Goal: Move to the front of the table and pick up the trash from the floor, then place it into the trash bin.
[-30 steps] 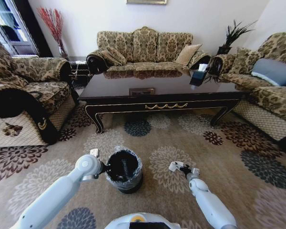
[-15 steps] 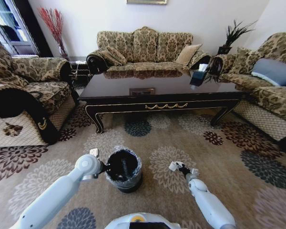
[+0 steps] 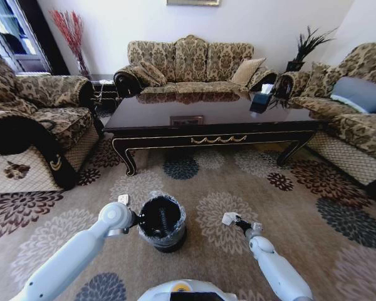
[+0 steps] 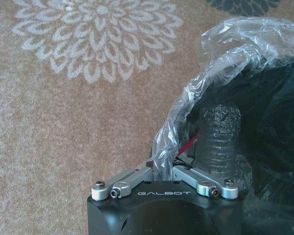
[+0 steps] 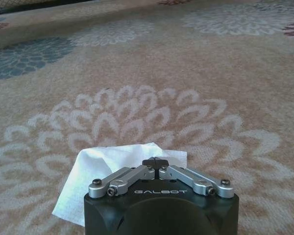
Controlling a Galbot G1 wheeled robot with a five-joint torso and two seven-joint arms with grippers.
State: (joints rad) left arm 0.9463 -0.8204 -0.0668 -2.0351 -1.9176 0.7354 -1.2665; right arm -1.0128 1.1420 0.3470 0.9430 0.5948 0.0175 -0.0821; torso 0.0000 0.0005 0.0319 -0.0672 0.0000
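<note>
I see my right gripper [image 3: 232, 219] low over the floor [image 3: 301, 226], and its fingers are closed on a white paper [image 5: 112, 171], one piece of the trash. In the right wrist view the fingers meet at one point on the paper's near edge, and the sheet spreads flat in front of them over a pale flower of the carpet. I cannot tell if the paper is lifted or touches the carpet.

The bin [image 3: 162, 223] stands on the floor near the left side of this gripper, before the coffee table [image 3: 213, 122]. My left gripper [image 4: 161, 169] is at the bin's rim, and its fingers are closed on the clear liner [image 4: 235, 44] there, as much as I can judge. Something red shows behind the liner inside the bin, but I cannot say what it is.

To do this step well, I think the right arm must rise enough that the hanging sheet passes above the liner, then travel left until the fingers are over the black opening and not over the rim. The grip is only on an edge, so a slow move is safer, and the fingers should part only when the paper hangs inside the rim
</note>
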